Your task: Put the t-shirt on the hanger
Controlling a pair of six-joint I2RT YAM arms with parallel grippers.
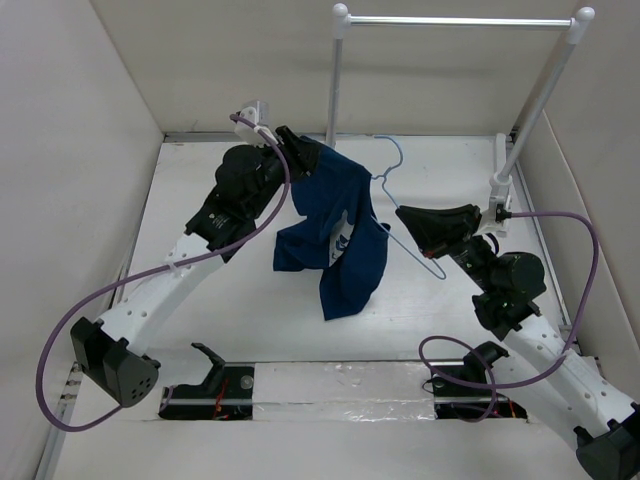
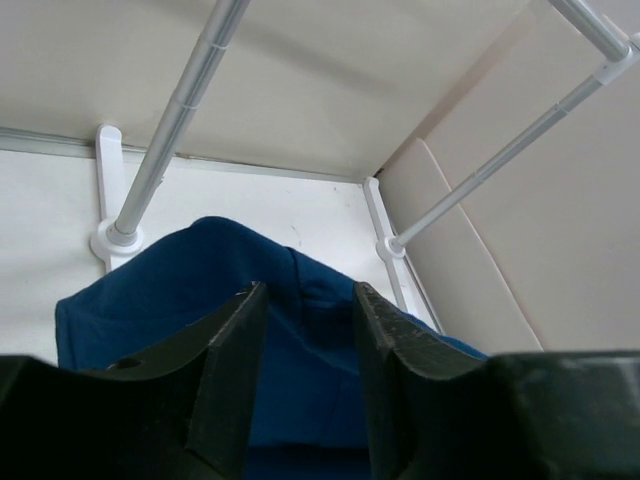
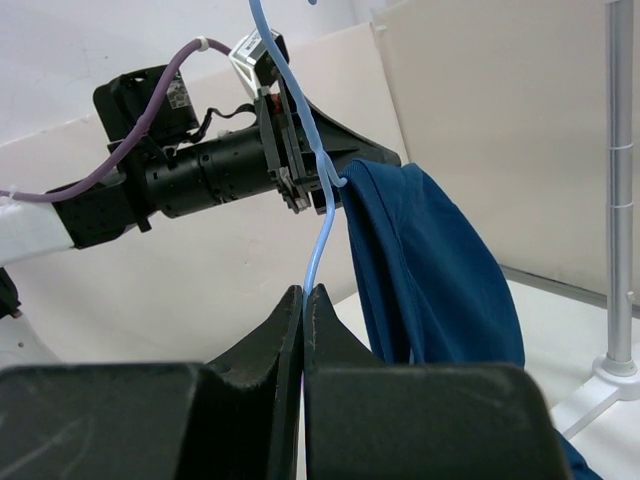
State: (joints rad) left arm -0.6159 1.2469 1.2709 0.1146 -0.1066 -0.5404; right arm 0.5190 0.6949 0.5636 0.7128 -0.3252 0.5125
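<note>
In the upper middle of the top view, the t-shirt point(image 1: 335, 215) hangs in the air from the left jaws, which are part open around a fold near its upper edge. Its lower end drops toward the tabletop point(image 1: 220, 320), and I cannot tell if it touches. I think it is held high so that the cloth falls loose and the wire can enter it.

Just to the right, the right jaws are pressed together on a thin wire of the hanger point(image 1: 392, 165), with the hook toward the top of the frame. In the right wrist view this wire rises from the jaws and meets the cloth just beside the left jaws, so the hanger seems to be offered to the shirt's opening.

The white garment rail point(image 1: 455, 20) stands behind, apart from both. In my judgement the threading is in hand but not finished, and the thin wire may snag on the fabric.
</note>
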